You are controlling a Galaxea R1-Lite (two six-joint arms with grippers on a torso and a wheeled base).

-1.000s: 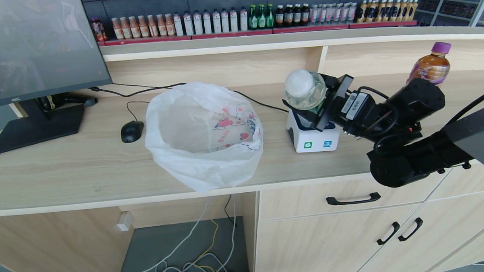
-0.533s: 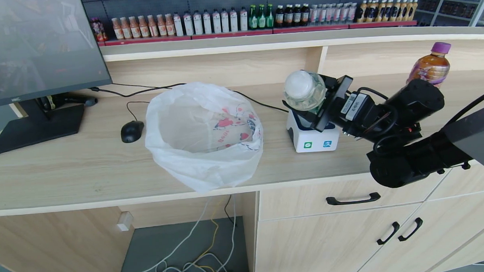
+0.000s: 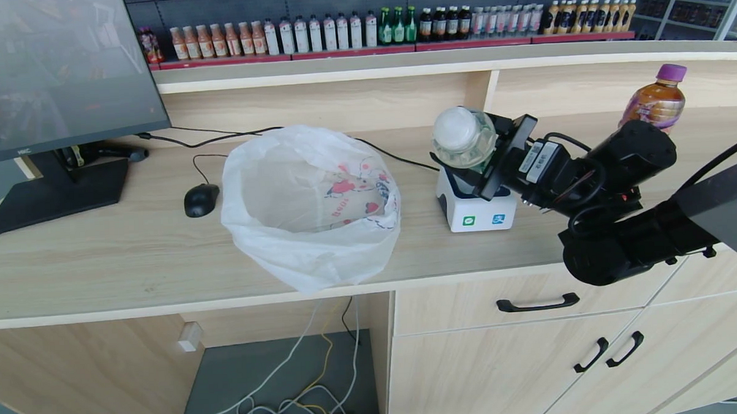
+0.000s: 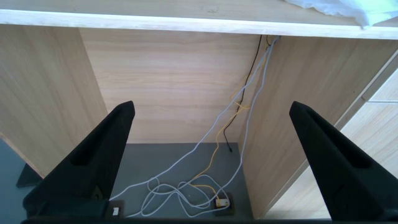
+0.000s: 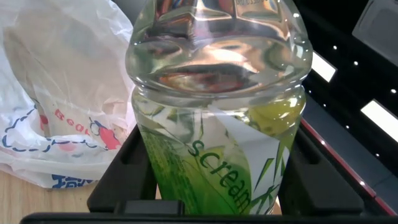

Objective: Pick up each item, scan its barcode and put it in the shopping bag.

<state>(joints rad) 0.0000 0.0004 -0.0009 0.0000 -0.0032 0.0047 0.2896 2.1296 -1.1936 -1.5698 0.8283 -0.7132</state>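
1. Clear plastic bottle with a green label sits in the right gripper, whose black fingers are clamped on its two sides. The right wrist view shows the label between the fingers.
2. The bottle hangs tilted just over the white scanner, which stands on the pale wooden counter. Whether bottle and scanner touch cannot be told.
3. The white shopping bag stands open on the counter, just beside the scanner on the robot's left, with its lower edge sagging over the counter's front lip. Nothing lies between the bottle and the bag's mouth.
4. A dark cable runs along the counter behind the bag toward the scanner.
5. A brown drink bottle with a purple cap stands farther back on the right, partly hidden by the right arm.
6. A black mouse lies left of the bag, and a monitor stands at the far left.
7. Rows of bottles fill the shelf behind the counter.
8. The left gripper hangs above counter level with its fingers wide apart and nothing between them, above loose cables on the floor.
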